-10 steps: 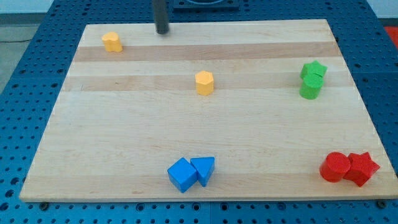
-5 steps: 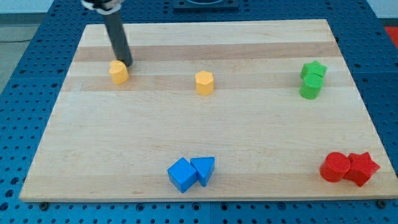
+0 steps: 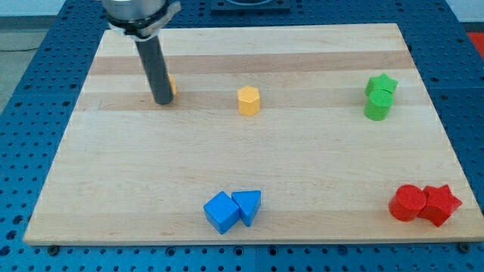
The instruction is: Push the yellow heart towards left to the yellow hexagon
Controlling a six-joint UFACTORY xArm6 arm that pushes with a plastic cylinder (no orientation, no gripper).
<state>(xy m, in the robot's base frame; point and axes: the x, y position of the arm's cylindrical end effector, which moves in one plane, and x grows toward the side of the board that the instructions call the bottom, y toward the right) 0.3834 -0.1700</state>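
Note:
The yellow hexagon [image 3: 248,100] stands on the wooden board near the middle, toward the view's top. The yellow heart [image 3: 172,88] lies to its left and is almost wholly hidden behind my rod; only a sliver shows at the rod's right edge. My tip [image 3: 162,100] rests on the board at the heart's lower left, touching or nearly touching it, well left of the hexagon.
A green star and another green block [image 3: 379,97] sit together at the right. A red cylinder [image 3: 407,202] and red star [image 3: 441,204] are at the lower right corner. A blue cube [image 3: 221,211] and blue triangle [image 3: 248,205] sit at the bottom centre.
The rod came down from the board's top edge to the left side. The yellow heart slid down and to the right, closer to the hexagon, and is now mostly hidden behind the rod.

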